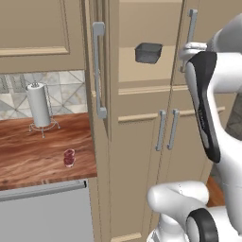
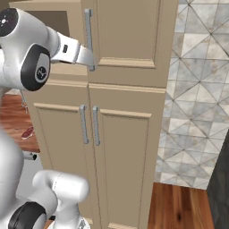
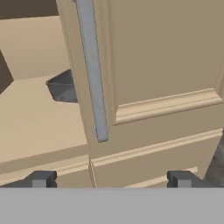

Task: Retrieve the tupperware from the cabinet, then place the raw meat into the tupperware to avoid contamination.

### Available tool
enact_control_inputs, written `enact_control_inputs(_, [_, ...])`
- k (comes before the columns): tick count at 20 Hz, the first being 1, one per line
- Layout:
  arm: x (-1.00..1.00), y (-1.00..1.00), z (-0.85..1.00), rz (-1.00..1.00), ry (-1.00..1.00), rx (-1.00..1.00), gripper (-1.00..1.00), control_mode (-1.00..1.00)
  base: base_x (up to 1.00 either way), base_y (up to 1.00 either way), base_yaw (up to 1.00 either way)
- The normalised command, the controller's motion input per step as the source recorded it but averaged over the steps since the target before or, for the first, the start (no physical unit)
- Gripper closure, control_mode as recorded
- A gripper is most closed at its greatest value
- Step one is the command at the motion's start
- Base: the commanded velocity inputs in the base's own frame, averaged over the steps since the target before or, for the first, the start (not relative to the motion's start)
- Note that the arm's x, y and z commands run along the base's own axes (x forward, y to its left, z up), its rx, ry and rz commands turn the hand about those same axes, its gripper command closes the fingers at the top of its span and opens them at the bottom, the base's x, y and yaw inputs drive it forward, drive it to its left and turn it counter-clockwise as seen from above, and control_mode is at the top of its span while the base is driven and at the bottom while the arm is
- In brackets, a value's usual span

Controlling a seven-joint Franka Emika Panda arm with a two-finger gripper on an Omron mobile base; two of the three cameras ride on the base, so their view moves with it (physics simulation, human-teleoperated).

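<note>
The tall beige cabinet (image 1: 142,142) has its upper left door (image 1: 105,71) swung open. On the shelf inside sits the dark grey tupperware (image 1: 148,52). In the hand view the tupperware (image 3: 62,86) is half hidden behind the edge of the shut upper right door (image 3: 162,57) and its grey bar handle (image 3: 93,74). My gripper (image 3: 111,180) is open and empty, facing that door's lower edge a short way off. In the right base view my hand (image 2: 74,51) reaches up beside the same handle (image 2: 88,40). The raw meat (image 1: 69,157) lies on the wooden counter (image 1: 33,156), left of the cabinet.
A paper towel holder (image 1: 40,106) stands at the back of the counter. A grey appliance front (image 1: 42,212) sits below the counter. The two lower cabinet doors (image 2: 89,125) are shut. Right of the cabinet is a tiled wall (image 2: 197,112) and wooden floor (image 2: 179,205).
</note>
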Motion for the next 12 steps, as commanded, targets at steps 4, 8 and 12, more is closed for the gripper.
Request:
enact_control_inputs(4, [0.33, -0.1, -0.14, 0.0, -0.01, 0.05, -1.0, -1.0, 0.0, 0.0, 0.0])
enact_control_inputs(8, [0.43, 0.0, -0.2, 0.0, -0.01, 0.01, -1.0, -1.0, 0.0, 0.0, 0.0])
enact_control_inputs(12, [0.48, 0.0, -0.17, 0.0, -0.02, 0.0, -1.0, -1.0, 0.0, 0.0, 0.0])
